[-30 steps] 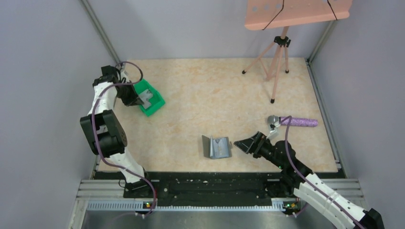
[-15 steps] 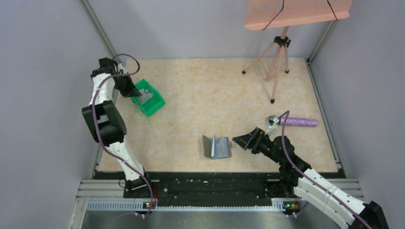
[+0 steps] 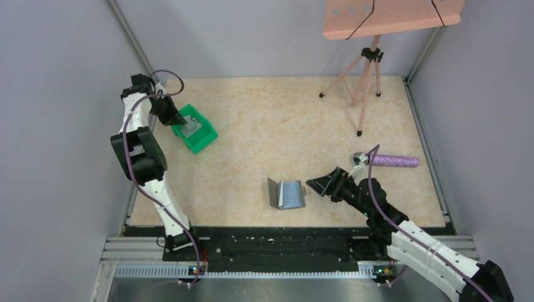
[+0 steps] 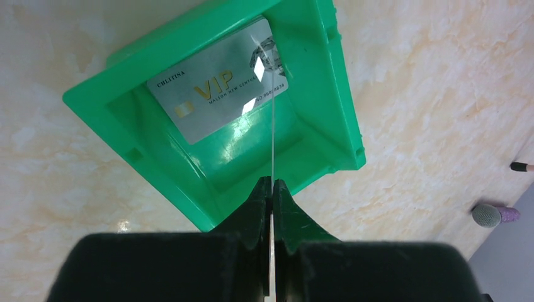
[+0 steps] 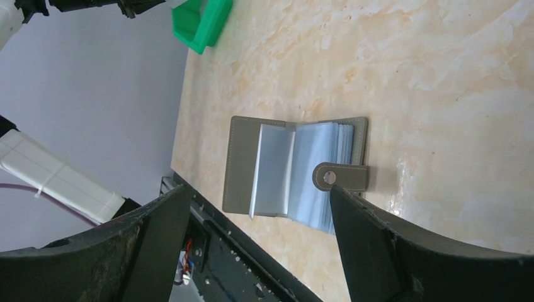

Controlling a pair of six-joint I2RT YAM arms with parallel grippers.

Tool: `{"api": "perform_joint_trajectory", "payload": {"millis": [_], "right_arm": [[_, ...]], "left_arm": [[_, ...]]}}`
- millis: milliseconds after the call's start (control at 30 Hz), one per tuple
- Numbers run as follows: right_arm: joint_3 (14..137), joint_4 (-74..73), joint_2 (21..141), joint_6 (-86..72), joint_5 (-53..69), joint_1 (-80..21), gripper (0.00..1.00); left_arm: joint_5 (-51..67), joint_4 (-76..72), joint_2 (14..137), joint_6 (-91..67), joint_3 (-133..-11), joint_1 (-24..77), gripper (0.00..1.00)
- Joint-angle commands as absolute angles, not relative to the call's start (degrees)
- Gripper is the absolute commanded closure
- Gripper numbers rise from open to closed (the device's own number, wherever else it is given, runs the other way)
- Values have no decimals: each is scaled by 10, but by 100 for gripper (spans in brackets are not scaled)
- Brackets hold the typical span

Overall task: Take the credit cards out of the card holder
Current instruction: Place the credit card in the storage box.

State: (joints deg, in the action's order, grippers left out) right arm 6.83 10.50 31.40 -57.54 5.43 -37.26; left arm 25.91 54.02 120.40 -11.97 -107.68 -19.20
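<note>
**A:** What is the left gripper (image 4: 272,182) doing?

**B:** Its fingers are pressing together on a thin silver card (image 4: 273,141), seen edge-on, and it is hanging over the green bin (image 4: 334,94). Another card, the VIP card (image 4: 214,88), is already lying flat on the bin floor.

**A:** So one is delivered and a second is about to follow?

**B:** That is how I am reading it. The pinched card is not yet let go.

**A:** And the right gripper (image 3: 317,187)?

**B:** It is standing spread wide and holding nothing, just beside the card holder (image 5: 277,163). The holder is lying open on the table (image 3: 264,126) near the front edge, well apart from the bin, with its snap tab (image 5: 325,177) pointing towards the fingers.

**A:** Are any cards left inside?

**B:** I cannot tell. The open sleeves are looking plain blue-grey, but the stacked ones underneath are hiding whatever they hold.

**A:** What is changing from a second ago?

**B:** The left arm is drawing back, so its gripper now sits at the bin's far-left edge, not squarely over it. The right arm is nudging slightly, jaws staying spread. The holder's open face showed something pale and printed earlier, and now it is showing plain. A page may have flopped over.
</note>
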Motion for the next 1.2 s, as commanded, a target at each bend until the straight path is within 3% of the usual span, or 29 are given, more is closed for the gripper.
{"api": "perform_joint_trajectory", "payload": {"millis": [0,433,767,1167], "right_arm": [[93,143,324,-569,46,-368,19],[90,150,329,-570,45,-369,19],[95,154,335,-571,43,-368,19],[105,148,336,-568,44,-368,19]], "left_arm": [[264,554,1227,-113,-1119,-196,100],[257,549,1264,-121,-1156,-196,98],[218,552,1268,-124,-1166,-196,79],[199,539,1271,-137,-1179,-196,70]]}}
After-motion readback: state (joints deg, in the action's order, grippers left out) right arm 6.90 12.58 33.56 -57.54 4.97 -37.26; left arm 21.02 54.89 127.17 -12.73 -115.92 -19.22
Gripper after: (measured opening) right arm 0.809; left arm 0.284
